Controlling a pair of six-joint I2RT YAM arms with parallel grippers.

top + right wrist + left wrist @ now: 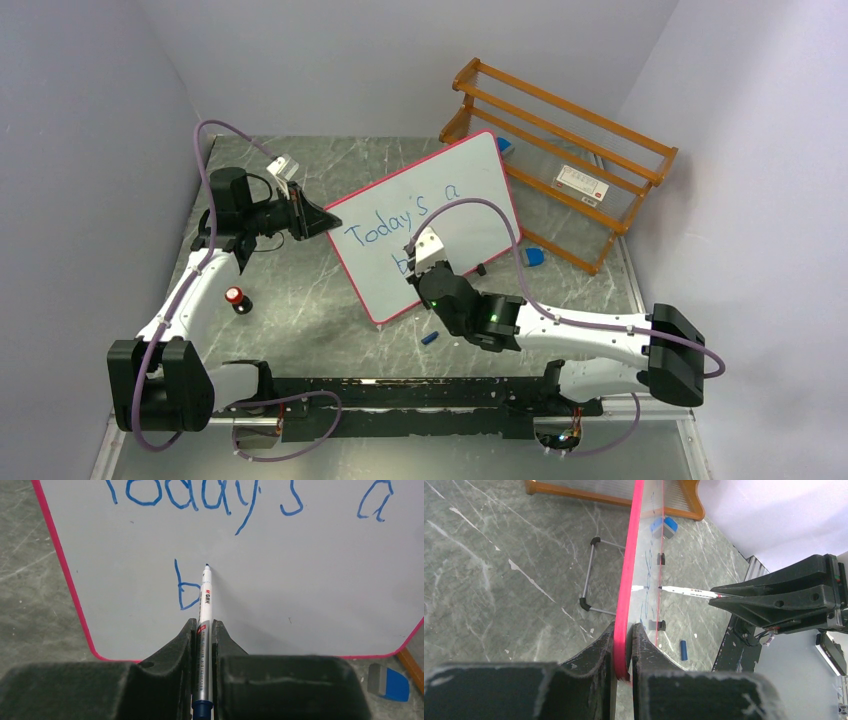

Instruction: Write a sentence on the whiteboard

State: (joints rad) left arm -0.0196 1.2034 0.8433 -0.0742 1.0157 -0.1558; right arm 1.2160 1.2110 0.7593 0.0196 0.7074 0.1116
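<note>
Left hand (625, 630) clamped tight on whiteboard (470, 190) rim, far left edge, board upright mid-surface. Right hand (202, 626) closed around marker (205, 592). Sentence (388, 228) unfinished. Risk: hard tip pressure could tilt the board and skew strokes.

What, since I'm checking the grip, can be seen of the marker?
The marker is a slim white pen with red and black print, a dark blue rear end and a blue tip. The right gripper clamps its lower barrel. It points at the whiteboard, tip beside the written b; contact is unclear.
</note>
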